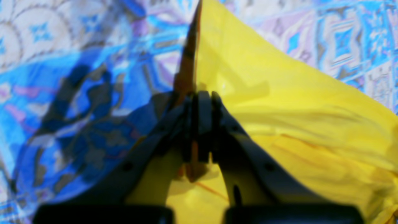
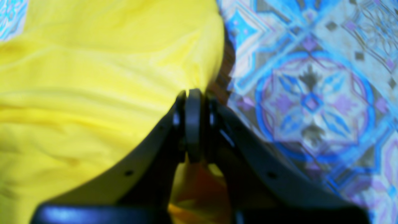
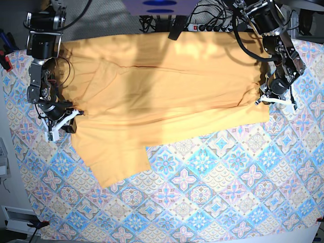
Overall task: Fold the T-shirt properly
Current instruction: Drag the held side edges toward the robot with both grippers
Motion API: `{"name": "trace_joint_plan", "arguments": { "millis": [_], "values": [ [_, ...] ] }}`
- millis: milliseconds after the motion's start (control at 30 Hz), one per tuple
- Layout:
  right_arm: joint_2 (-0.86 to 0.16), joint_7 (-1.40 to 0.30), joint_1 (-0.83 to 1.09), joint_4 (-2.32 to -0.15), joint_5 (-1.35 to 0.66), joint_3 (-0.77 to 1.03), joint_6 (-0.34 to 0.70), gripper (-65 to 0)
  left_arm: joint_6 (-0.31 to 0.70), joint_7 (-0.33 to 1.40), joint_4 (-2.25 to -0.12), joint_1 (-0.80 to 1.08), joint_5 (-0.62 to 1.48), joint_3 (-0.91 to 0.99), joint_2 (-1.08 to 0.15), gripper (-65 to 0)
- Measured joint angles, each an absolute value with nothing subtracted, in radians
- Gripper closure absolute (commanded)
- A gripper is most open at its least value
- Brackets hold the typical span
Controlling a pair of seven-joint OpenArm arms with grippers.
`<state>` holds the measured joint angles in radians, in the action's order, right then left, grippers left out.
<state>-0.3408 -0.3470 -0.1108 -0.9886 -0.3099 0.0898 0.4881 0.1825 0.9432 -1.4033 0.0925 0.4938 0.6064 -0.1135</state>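
Both claws pinch the shirt (image 3: 167, 91) edges. Left gripper (image 1: 199, 96) and right gripper (image 2: 193, 96) are clamped on fabric over the cloth (image 3: 212, 192).

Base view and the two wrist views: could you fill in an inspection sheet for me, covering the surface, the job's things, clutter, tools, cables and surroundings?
Surface: tile-patterned cloth in blue, pink and beige covers the table.
Job's things: T-shirt, plain yellow-orange, spread wide across the far half, one flap hanging toward the near side at the view's left; wrinkled, not yet folded.
Clutter: nothing seen.
Tools: left tool shut on the T-shirt edge at the base view's right; right tool shut on the T-shirt edge at its left.
Cables: black cables and a power strip off the table's left edge.
Surroundings: grey floor at the left edge; little else can be made out.
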Motion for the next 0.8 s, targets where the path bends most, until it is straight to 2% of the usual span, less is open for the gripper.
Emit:
{"name": "trace_joint_plan", "arguments": {
  "millis": [467,800],
  "values": [
    [-0.346,-0.340,-0.068,-1.147,-0.312,0.094,0.490,-0.7,0.184,0.938,-1.422,0.094,0.501,0.608,-0.113,0.0],
    [-0.347,-0.348,-0.055,-1.153,-0.311,0.150,0.492,-0.7,0.181,0.938,-1.428,0.155,0.730,0.606,-0.152,0.0]
  ]
}}
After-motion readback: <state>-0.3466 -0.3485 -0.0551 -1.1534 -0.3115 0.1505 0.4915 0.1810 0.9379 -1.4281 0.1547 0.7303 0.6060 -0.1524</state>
